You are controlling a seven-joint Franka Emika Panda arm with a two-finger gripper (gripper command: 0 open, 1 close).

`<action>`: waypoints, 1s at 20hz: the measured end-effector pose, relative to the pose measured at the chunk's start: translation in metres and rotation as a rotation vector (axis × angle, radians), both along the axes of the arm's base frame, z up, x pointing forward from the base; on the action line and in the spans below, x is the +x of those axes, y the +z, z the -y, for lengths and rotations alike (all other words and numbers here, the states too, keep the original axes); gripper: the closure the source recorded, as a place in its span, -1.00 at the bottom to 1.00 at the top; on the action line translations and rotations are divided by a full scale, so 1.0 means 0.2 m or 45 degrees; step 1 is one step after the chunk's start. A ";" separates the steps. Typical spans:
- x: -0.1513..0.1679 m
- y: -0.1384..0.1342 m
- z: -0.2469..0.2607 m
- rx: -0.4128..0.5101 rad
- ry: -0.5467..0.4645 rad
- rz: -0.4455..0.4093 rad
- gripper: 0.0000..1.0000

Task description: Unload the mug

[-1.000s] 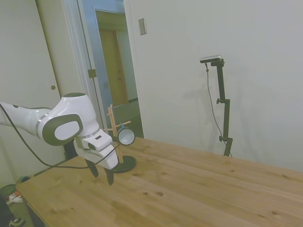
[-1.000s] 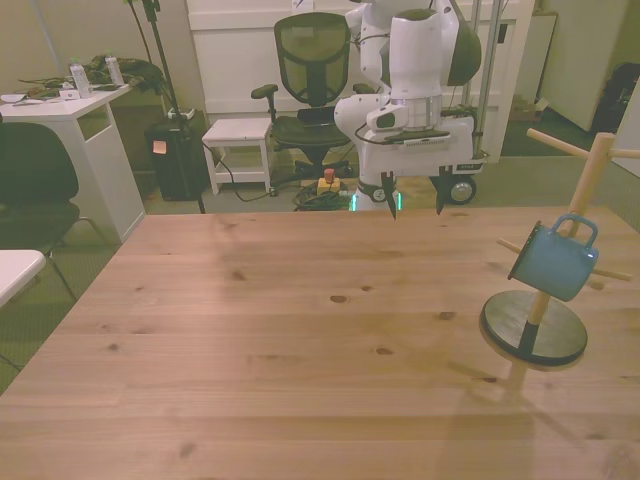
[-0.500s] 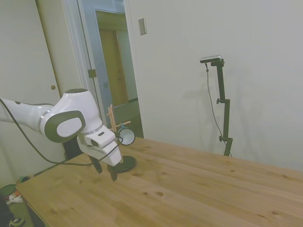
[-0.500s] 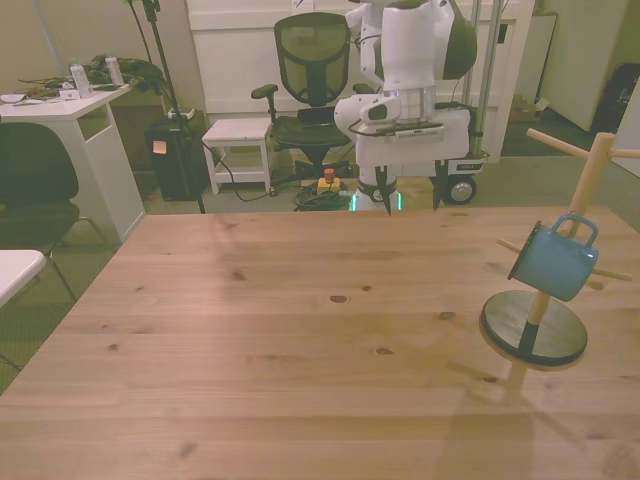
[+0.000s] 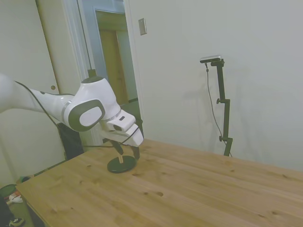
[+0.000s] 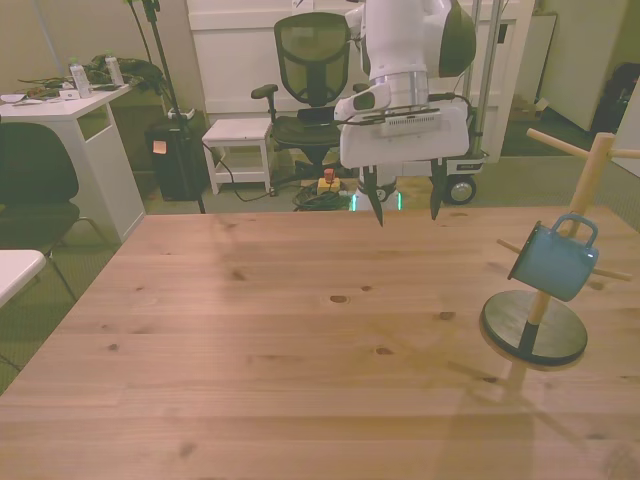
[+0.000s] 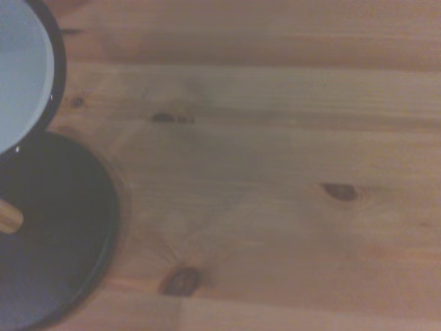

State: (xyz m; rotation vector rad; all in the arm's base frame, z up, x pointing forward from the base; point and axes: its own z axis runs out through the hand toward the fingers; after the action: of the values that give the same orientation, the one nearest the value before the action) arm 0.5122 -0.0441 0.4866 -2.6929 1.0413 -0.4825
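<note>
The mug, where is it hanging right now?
In the front view the mug hangs by its handle on a peg of the wooden mug tree at the table's right side.

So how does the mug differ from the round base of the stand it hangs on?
The mug is light blue; the base is dark, nearly black. The mug hangs tilted by its handle from a wooden peg, clear of the table; the base lies flat on the table. The mug is a hollow cup with a white inside; the base is a flat disc. Both are round with dark edges.
</note>
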 end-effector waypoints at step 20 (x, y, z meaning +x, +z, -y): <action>0.43 -0.09 -0.19 0.042 0.223 0.121 -1.00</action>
State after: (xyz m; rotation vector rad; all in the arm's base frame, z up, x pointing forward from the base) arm 0.5989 -0.0066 0.4692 -2.6719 0.7737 -0.5486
